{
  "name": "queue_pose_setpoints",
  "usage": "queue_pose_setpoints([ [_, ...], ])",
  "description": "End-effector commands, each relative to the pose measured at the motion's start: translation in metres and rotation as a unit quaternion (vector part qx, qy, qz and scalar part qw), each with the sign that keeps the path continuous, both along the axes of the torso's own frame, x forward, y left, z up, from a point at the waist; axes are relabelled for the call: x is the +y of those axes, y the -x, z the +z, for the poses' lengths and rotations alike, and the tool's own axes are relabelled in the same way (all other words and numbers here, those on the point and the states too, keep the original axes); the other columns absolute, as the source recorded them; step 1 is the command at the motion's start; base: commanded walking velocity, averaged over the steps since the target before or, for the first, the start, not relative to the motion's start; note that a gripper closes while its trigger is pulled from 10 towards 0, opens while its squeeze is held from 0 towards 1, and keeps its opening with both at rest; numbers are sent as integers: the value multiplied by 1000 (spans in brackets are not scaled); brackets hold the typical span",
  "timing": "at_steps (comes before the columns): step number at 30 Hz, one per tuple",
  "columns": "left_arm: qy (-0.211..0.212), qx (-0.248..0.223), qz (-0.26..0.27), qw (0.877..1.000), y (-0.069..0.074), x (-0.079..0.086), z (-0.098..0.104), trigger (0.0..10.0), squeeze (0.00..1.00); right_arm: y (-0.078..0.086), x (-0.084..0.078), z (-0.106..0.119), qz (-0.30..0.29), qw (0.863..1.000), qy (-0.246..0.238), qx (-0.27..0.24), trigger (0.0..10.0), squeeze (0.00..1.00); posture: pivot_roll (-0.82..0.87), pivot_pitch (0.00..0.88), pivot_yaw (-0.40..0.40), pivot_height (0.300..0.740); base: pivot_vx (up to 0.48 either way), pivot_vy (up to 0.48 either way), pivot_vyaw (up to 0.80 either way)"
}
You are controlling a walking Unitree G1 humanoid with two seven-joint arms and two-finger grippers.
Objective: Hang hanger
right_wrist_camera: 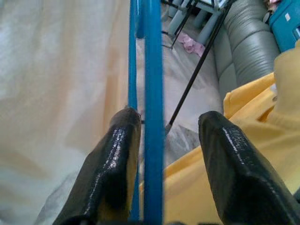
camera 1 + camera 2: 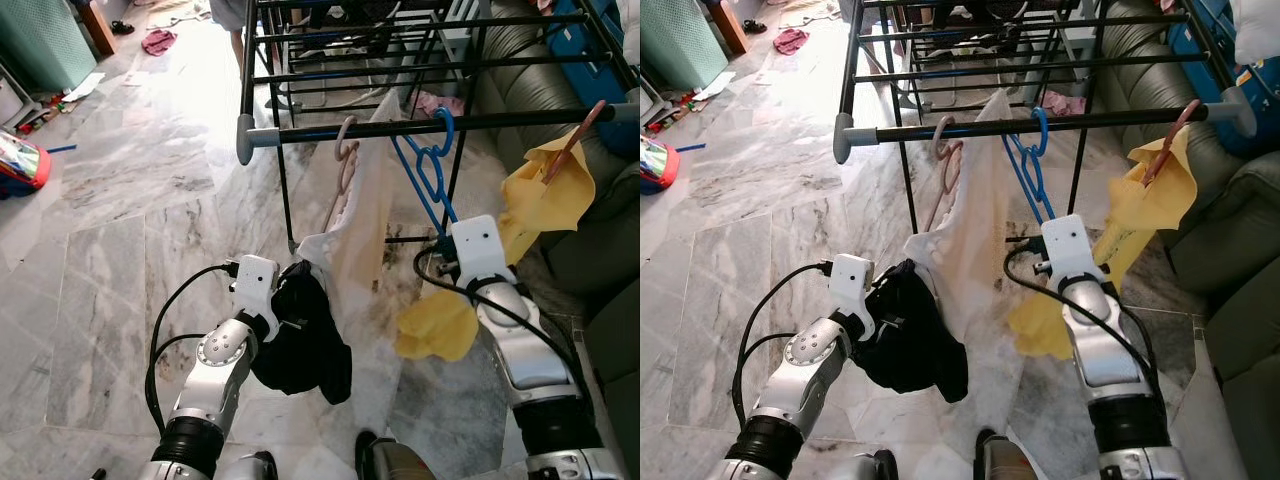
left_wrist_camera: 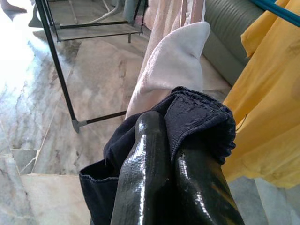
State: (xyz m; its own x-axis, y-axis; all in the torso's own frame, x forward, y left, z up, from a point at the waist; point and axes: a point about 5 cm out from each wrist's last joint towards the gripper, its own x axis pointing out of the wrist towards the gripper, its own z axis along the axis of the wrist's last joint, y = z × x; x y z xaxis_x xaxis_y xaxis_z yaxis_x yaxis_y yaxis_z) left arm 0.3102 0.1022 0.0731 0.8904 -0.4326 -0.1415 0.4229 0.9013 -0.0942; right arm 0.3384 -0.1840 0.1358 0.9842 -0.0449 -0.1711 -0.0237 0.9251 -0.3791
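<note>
Scene: we stand before a black drying rack [image 2: 262,75] on a marble floor, a grey sofa [image 2: 520,75] to the right of it.
Blue hanger [image 2: 428,165]: its hook is already over the front rail [image 2: 420,124]; a yellow garment [image 2: 440,325] droops beside it, near our right wrist.
Right gripper [image 1: 161,154]: fingers spread, one on each side of the blue hanger's bar — not pinching it, as far as we can see.
Left gripper [image 3: 173,164]: fingers pressed together on a dark navy cloth [image 2: 305,340], held low beside the rack.
Other items: a pink hanger [image 2: 344,150] carries a cream garment [image 2: 365,230] on the same rail; the yellow garment [image 2: 548,195] hangs further along, towards the sofa.
Progress: we judge the hanging itself done (the hook sits on the rail) — what is left is to draw the right gripper clear. The navy cloth is not yet hung.
</note>
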Motion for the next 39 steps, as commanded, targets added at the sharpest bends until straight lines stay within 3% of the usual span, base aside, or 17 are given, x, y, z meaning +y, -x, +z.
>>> queue_pose_setpoints([
  [1,-6,4,-4,1000,0,0,-2,10000,0,-2,-1,-2,-2,1000,6,5,10000,322,-207,202,78,740,0,0,0],
  [2,-6,4,-5,1000,1,0,-2,10000,0,-6,-2,0,0,1000,9,5,10000,27,-205,203,76,740,0,0,0],
  [3,-6,4,-6,1000,1,0,-2,10000,0,-9,-3,1,0,1000,11,5,10000,4,-205,203,76,740,0,0,0],
  [25,-12,13,-11,1000,3,0,-5,10000,0,-46,-1,18,8,1000,-2,2,10000,0,-193,202,72,740,0,0,0],
  [26,-12,13,-11,1000,3,0,-5,10000,0,-46,-1,18,7,1000,-3,2,6588,0,-193,202,72,740,0,0,0],
  [27,-12,13,-11,1000,3,0,-5,10000,0,-47,-1,18,7,1000,-5,3,1804,0,-192,202,71,740,0,0,0],
  [28,-13,14,-11,1000,3,0,-5,10000,0,-47,0,17,9,1000,-11,4,0,0,-190,202,71,740,0,0,0],
  [39,-17,18,-9,1000,3,0,-7,10000,0,-49,3,13,13,1000,-24,12,0,0,-191,203,72,740,0,0,0],
])
